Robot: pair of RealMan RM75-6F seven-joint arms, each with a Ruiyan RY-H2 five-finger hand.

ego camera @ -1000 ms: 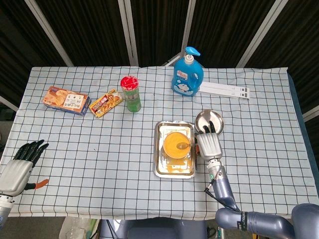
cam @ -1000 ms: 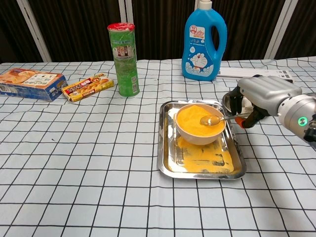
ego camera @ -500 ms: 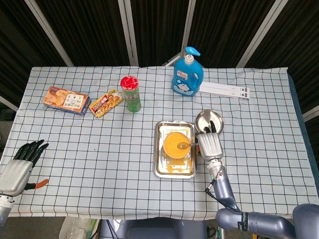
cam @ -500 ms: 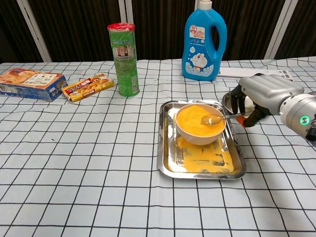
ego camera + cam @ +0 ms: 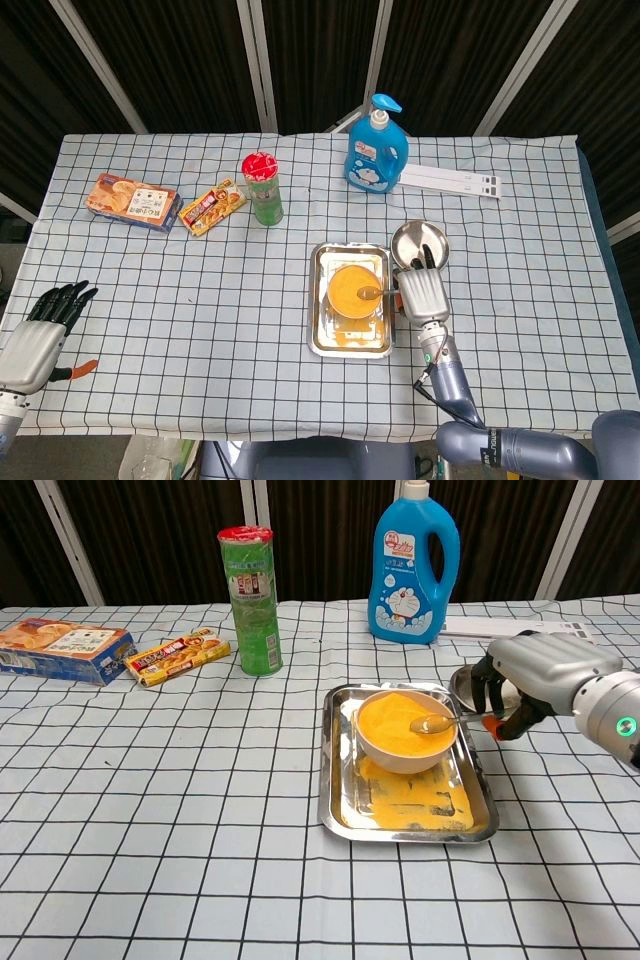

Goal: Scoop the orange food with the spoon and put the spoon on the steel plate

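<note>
Hidden or cut off, for your reference:
- Steel plate (image 5: pixel 467 685): in your chest view mostly screened by your right hand (image 5: pixel 535 670); only its left rim shows
- Spoon (image 5: pixel 432 723): handle end lost among your right hand's fingers; you cannot see how they lie on it
- Right arm: cut by the right edge in the chest view, by the bottom edge in the head view
- Left hand (image 5: pixel 38 335): head view only, wrist cut at the lower-left corner; the orange bit beside it is too small to identify
- Blue bottle (image 5: pixel 413 565): top cropped in the chest view
- Blue snack box (image 5: pixel 60 648): left end cropped in the chest view
- White strip (image 5: pixel 450 181): its markings are too small for you to read
</note>
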